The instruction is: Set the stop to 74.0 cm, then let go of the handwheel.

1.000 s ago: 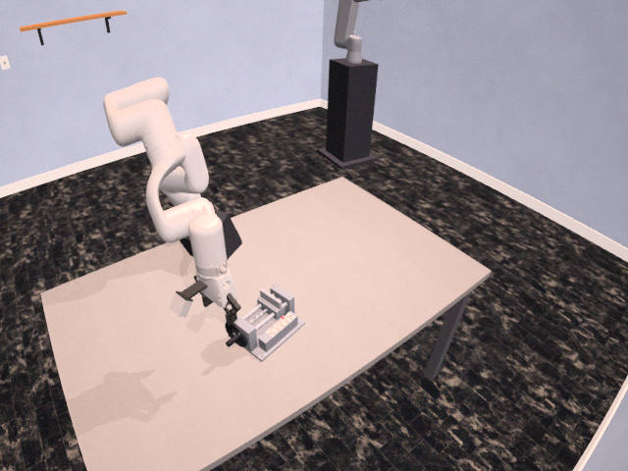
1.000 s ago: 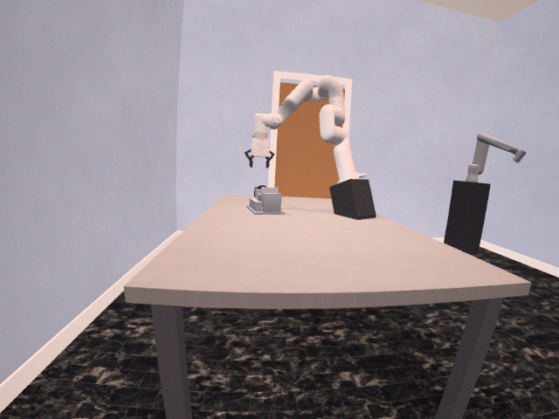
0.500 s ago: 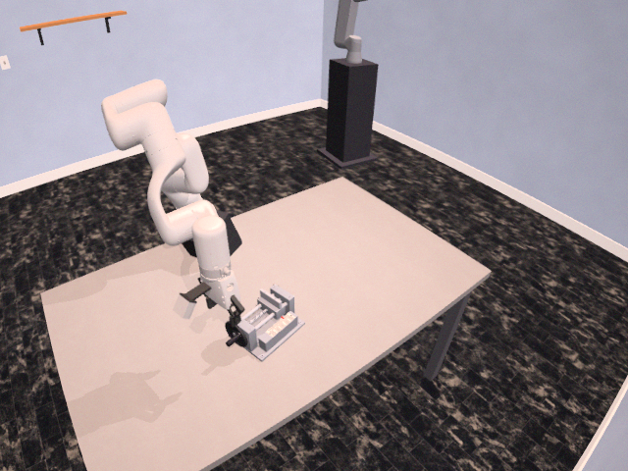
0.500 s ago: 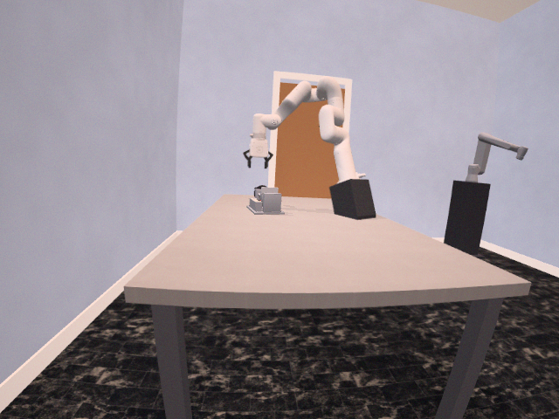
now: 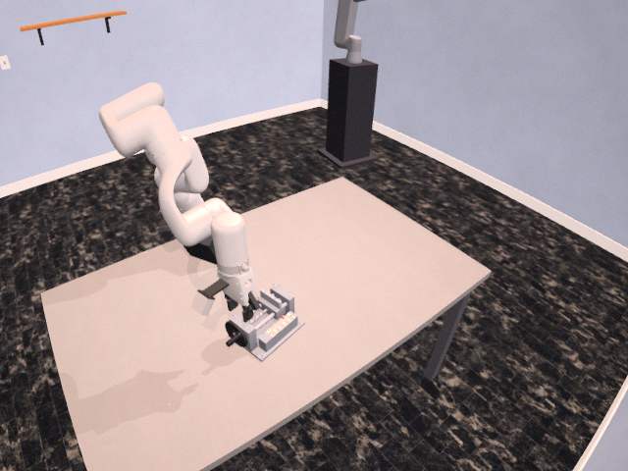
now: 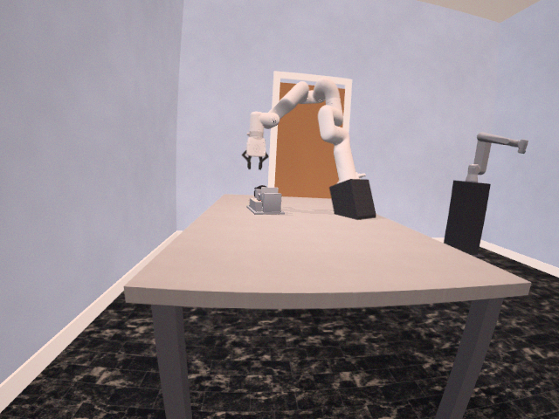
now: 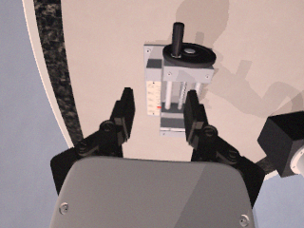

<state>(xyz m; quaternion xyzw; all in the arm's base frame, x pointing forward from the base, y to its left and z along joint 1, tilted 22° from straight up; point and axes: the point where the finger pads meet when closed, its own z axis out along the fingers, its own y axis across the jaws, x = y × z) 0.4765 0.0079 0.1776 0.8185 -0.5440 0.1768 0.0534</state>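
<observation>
A small grey slide fixture (image 5: 271, 324) stands on the table, with a black handwheel (image 5: 234, 333) and its crank handle at the near-left end. A pale scale strip with a red mark (image 5: 282, 317) runs along one side. My gripper (image 5: 242, 307) hangs in the air well above the fixture (image 6: 266, 200), as the exterior view shows (image 6: 254, 164). Its fingers are partly open and hold nothing. In the wrist view the fingertips frame the fixture below, and the handwheel (image 7: 189, 55) lies beyond them.
My arm's black base (image 6: 353, 198) stands on the table behind the fixture. A second arm on a tall black pedestal (image 5: 350, 109) stands on the floor beyond the table. The table's edge (image 7: 64, 121) runs a clear stretch away from the fixture's side.
</observation>
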